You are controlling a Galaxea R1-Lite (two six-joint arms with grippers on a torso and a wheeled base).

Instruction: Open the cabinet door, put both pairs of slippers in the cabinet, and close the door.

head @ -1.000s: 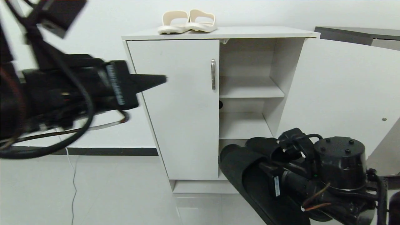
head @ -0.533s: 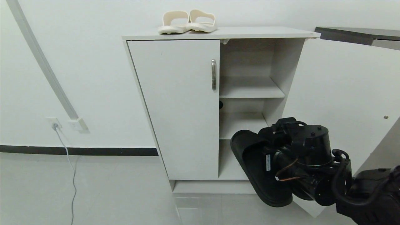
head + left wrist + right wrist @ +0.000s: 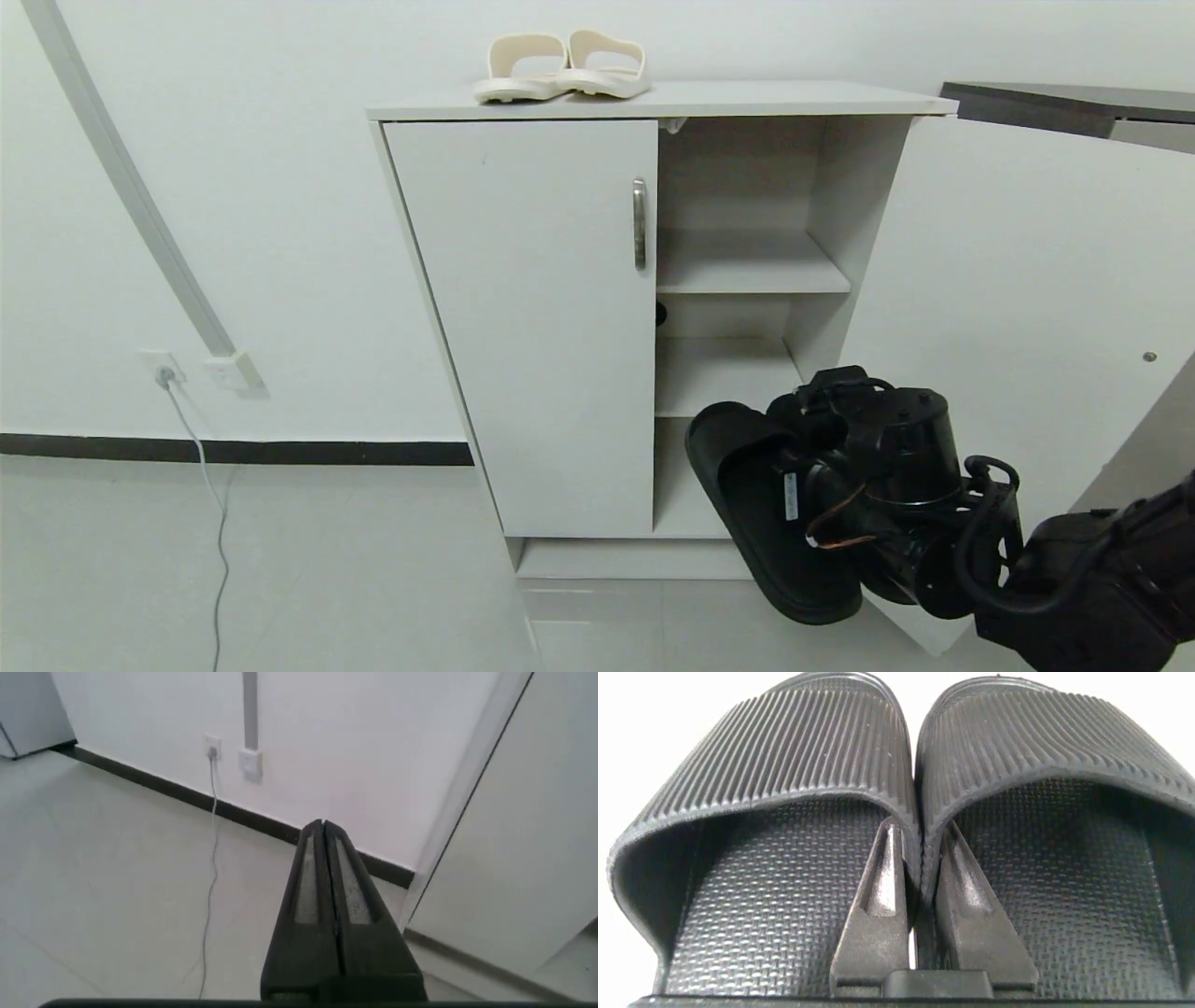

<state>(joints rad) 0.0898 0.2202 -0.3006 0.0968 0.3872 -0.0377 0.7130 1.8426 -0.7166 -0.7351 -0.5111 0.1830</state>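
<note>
White wall behind, pale tiled floor below, tall white two-door cabinet standing against it. Left-hand door shut, metal bar handle untouched; right-hand door swung wide, baring the shelves. Up on the cabinet top, a pair of cream open-toe slippers, side by side, waiting.

Down low at the open half: a pair of black ribbed rubber slippers, tilted, upper ends toward the opening, just in front of the bottom compartment and not yet inside. Held by the right claw, fingers pinched on the two touching inner edges, one strap either side.

Carried only slightly forward and away from the camera over the last second, staying just outside the mouth of the opening; lined up for the bottom shelf, by the look of it. Swung clear of the head camera in that same second: the left claw, now pressed together on nothing, hanging above bare floor with the wall socket beyond.

Door-opening done, then; first pair on the verge of going in. Yet to come: release inside, fetch the cream pair, shut the door. Worth watching the hanging lower ends against the cabinet's base on the way in.
</note>
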